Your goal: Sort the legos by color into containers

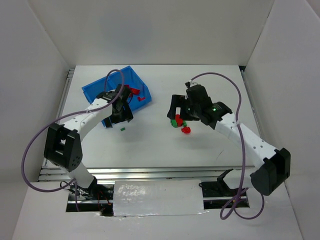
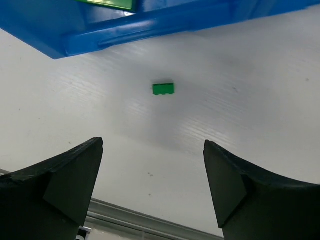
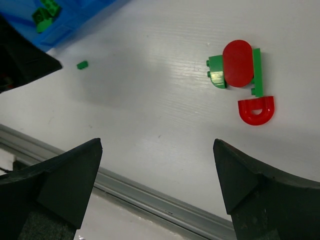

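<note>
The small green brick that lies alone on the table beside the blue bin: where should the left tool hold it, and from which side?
Grip the small green brick by its two short ends, coming from straight above. It lies flat on the table, apart from the blue bin, with free space all around.

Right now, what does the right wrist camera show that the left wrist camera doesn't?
Only the right wrist view: a red and green brick cluster with a red horseshoe piece just below it. Only the left wrist view: that the left gripper is open and empty. Both: the loose green brick on the white table beside the blue bin.
</note>
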